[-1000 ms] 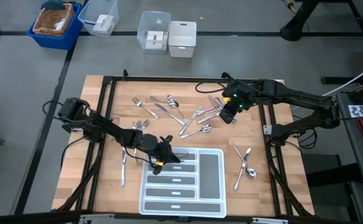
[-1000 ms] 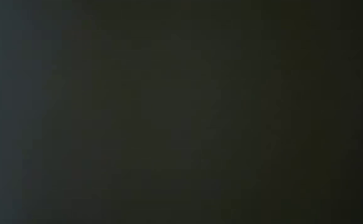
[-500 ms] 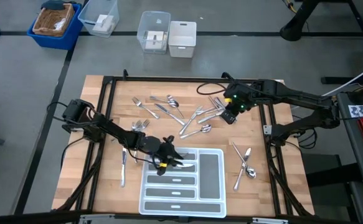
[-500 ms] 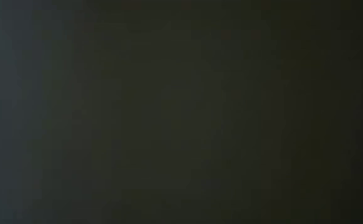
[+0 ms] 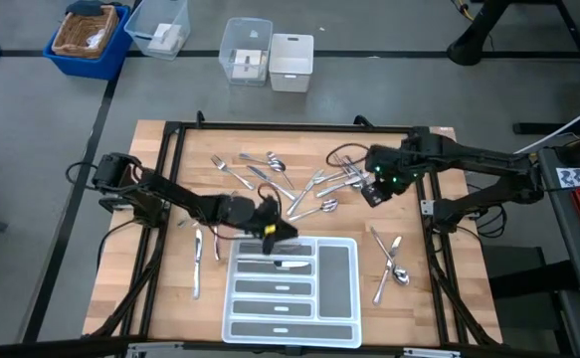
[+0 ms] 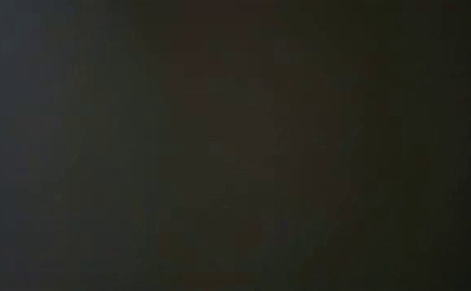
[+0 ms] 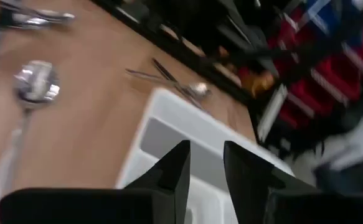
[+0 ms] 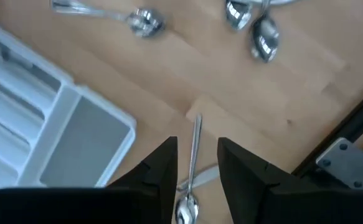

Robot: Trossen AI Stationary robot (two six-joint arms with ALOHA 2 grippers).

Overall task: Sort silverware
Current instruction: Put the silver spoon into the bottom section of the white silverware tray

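- Since the left gripper (image 5: 275, 228) hangs well above the far edge of the white tray (image 5: 339, 273), a careless descent could clip the rim & shunt the tray, or scatter nearby pieces.
- Left wrist view: fingers (image 7: 176, 171) slightly apart, nothing between them; tray right under the tips.
- One piece (image 5: 288, 264) lies in the tray's second slot from the far edge; judged: just dropped off, next pick due.
- Right gripper (image 5: 377, 189) sits beside the main silverware pile (image 5: 314, 189); right wrist view shows a spoon (image 8: 190, 174) in the gap between its spread fingers (image 8: 161, 165) — can't tell if it's pinched or lying below. If held loosely, it may slip.
- More silverware (image 5: 391, 261) lies right of the tray, another piece (image 5: 197, 264) to its left.
- Low view dark, no use.
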